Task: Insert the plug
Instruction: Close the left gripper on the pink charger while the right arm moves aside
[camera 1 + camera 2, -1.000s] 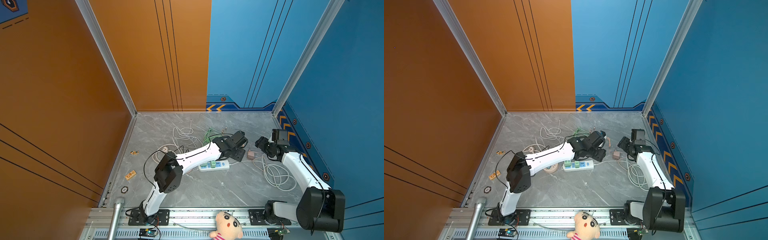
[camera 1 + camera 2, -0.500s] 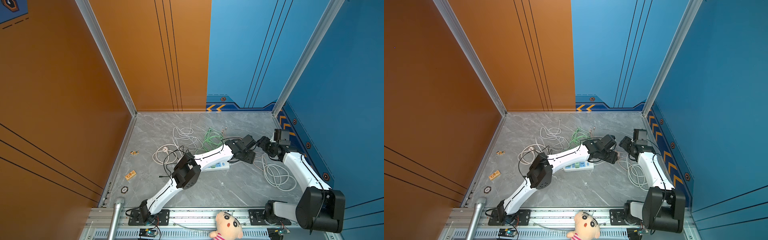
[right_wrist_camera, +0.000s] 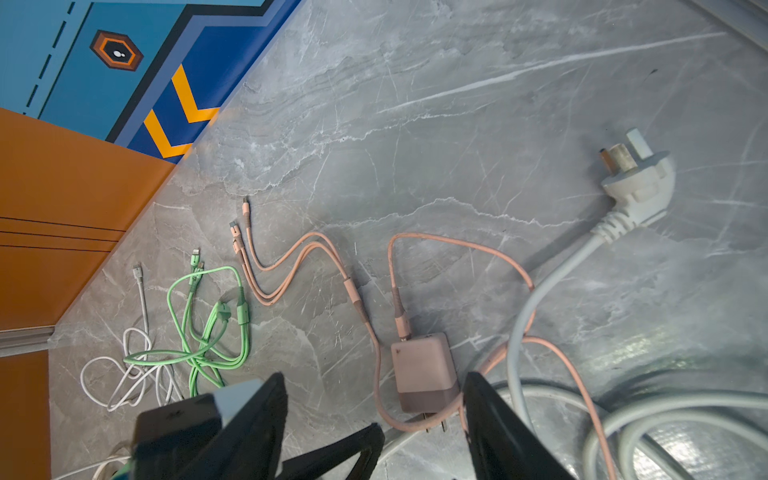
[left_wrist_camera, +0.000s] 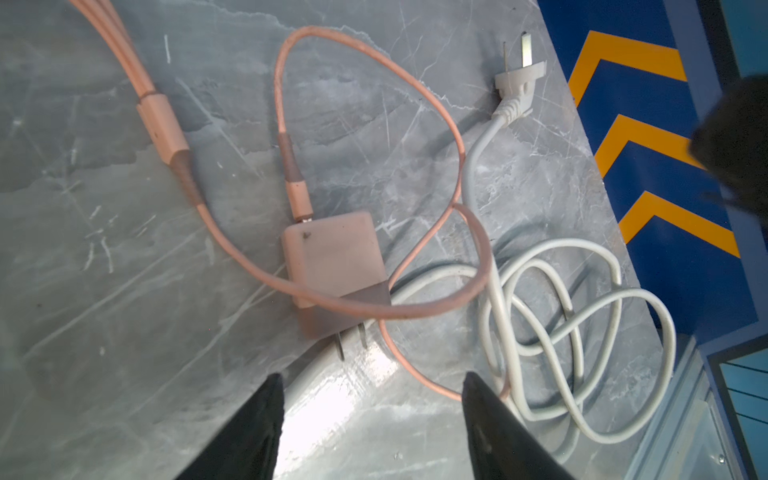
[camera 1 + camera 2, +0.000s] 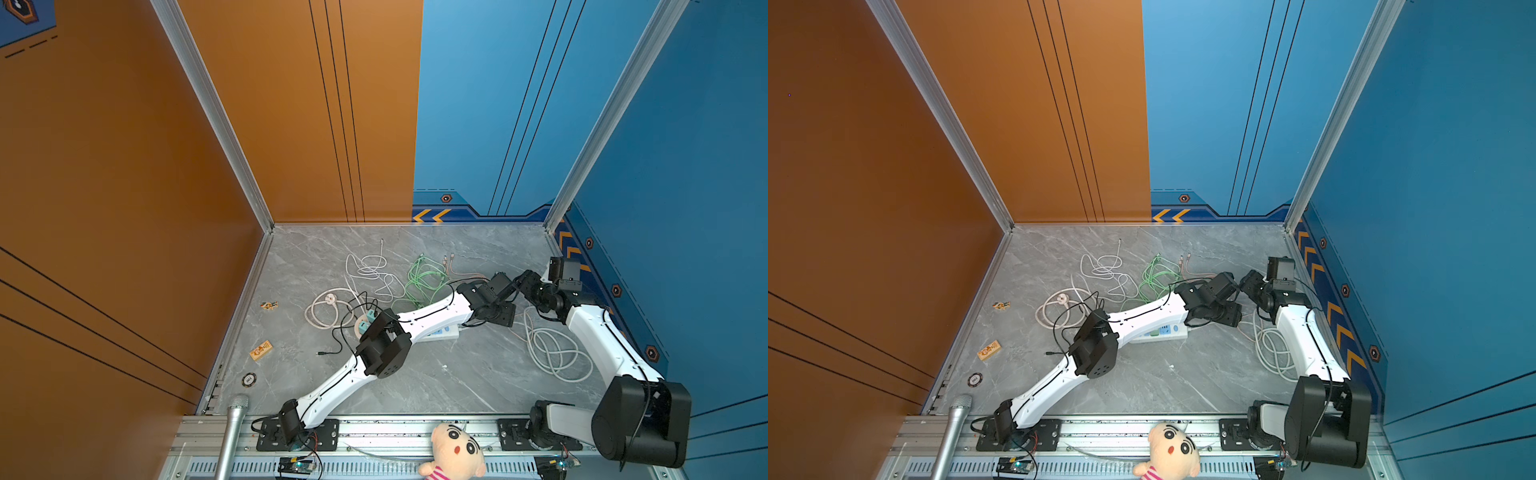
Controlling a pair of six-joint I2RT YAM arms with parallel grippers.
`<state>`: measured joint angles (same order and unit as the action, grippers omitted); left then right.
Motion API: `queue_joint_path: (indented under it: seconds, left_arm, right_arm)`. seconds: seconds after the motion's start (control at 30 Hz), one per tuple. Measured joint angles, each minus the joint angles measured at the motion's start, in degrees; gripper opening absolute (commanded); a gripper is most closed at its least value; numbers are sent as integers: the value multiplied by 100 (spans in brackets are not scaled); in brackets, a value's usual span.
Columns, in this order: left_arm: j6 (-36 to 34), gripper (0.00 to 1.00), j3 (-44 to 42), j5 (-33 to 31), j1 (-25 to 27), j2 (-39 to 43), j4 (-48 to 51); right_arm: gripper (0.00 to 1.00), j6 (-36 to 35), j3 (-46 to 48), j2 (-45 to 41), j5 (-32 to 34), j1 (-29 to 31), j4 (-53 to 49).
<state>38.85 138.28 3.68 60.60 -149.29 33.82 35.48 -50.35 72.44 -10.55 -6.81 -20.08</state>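
The pink square plug (image 4: 336, 270) lies flat on the grey marble floor with its two prongs toward my left gripper (image 4: 372, 376). That gripper is open, empty, and just short of the prongs. A pink cable loops over the plug's body. My right gripper (image 3: 374, 376) hovers open over the same plug (image 3: 424, 374), which lies near one finger and is not held. In both top views the grippers (image 5: 503, 313) (image 5: 524, 283) meet at the right, hiding the plug. The white power strip (image 5: 442, 332) (image 5: 1163, 331) lies partly under the left forearm.
A white three-pin plug (image 4: 519, 83) with coiled white cable (image 5: 557, 353) lies by the blue chevron wall (image 5: 582, 266). Green cables (image 5: 424, 274), white cables (image 5: 370, 266) and a pinkish coil (image 5: 328, 307) lie further left. A plush toy (image 5: 453, 453) and a microphone (image 5: 232, 432) rest on the front rail.
The left arm has stretched out to the right, past the power strip, bringing its gripper beside the right gripper; its jaws opened a little wider. The right arm barely moved.
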Motion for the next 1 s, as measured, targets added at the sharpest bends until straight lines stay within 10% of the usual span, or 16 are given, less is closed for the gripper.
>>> queue_joint_path:
  seconds: [1.0]
  left_arm:
    - [334,66,1005,-809,20,-824,72]
  right_arm:
    - [68,348,229,-175,-122,-61,289]
